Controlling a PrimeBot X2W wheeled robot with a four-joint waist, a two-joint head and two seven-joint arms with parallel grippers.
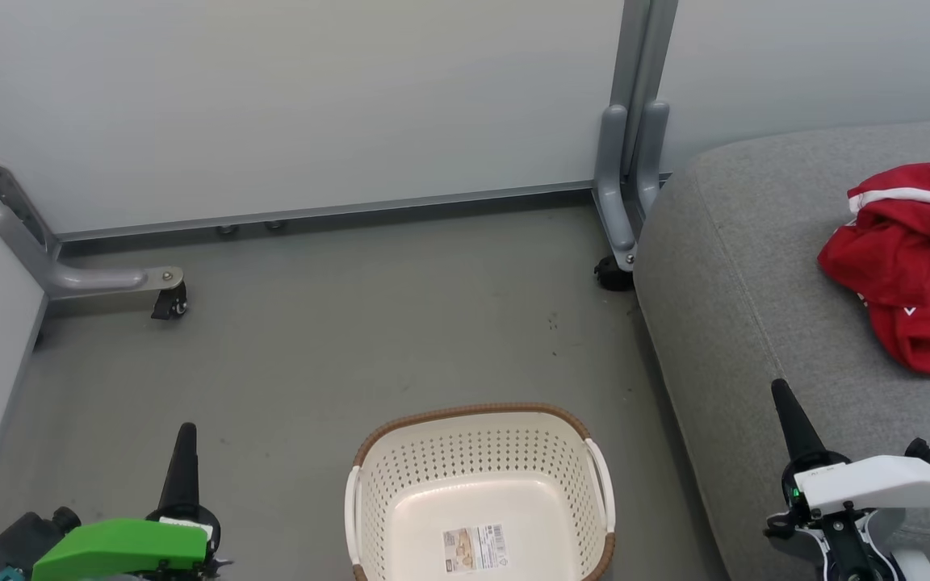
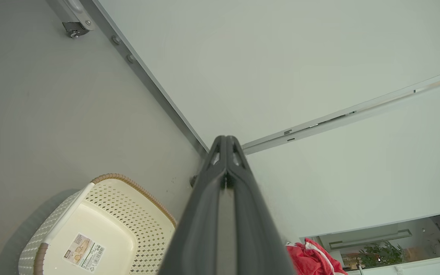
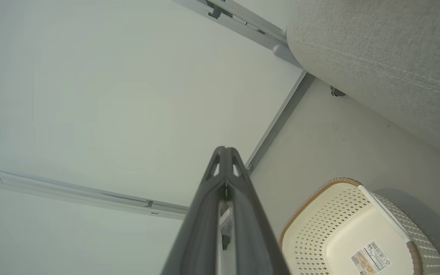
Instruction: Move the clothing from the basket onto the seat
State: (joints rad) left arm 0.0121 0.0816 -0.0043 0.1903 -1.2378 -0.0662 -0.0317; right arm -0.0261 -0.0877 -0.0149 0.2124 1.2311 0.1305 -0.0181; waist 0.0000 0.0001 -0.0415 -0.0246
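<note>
Left gripper [image 1: 184,460] and right gripper [image 1: 792,428] stand with fingers pressed together, holding nothing, on either side of the basket [image 1: 465,411], which sits on the floor [image 1: 352,323] with only its label inside. Red clothing [image 1: 913,266] lies heaped on the grey seat [image 1: 739,266], well clear of the basket. The job looks done. The risk now is a careless swing of the right arm, poised over the seat's front, snagging the heap and dragging it off.

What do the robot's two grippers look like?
The left gripper has long, dark, tapering fingers and a bright green wrist cover. The right gripper has the same fingers, a white wrist cover and a small green light.
</note>
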